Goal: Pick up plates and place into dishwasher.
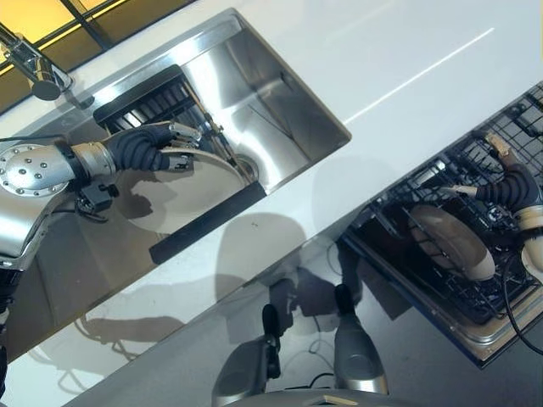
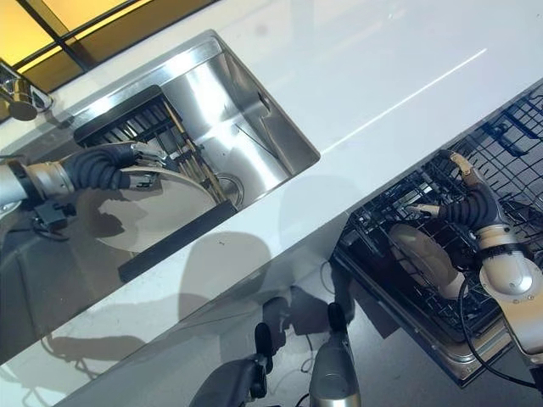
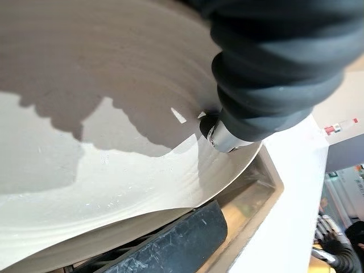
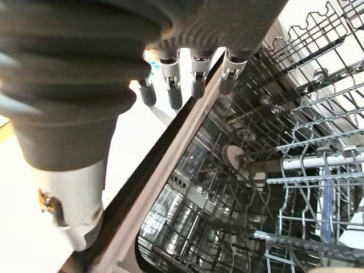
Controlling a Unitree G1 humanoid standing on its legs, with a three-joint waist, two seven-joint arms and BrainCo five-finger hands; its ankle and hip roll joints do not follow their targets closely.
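Observation:
A large pale plate (image 1: 161, 199) lies tilted in the steel sink (image 1: 263, 93). My left hand (image 1: 144, 148) reaches in from the left, its fingers behind the plate's upper rim and its thumb on the inner face, pinching the edge. The left wrist view shows the thumb (image 3: 219, 133) pressed against the plate (image 3: 85, 187). At the right, another pale plate (image 1: 454, 242) stands on edge in the pulled-out dishwasher rack (image 2: 509, 144). My right hand (image 1: 509, 188) hovers just above and beyond that plate, fingers (image 4: 196, 74) straight and spread, holding nothing.
A black drying rack (image 1: 140, 97) sits in the sink's far corner, and a black bar (image 1: 208, 222) runs along its near edge. The faucet (image 1: 34, 64) stands at the top left. White counter (image 1: 407, 76) separates the sink from the dishwasher.

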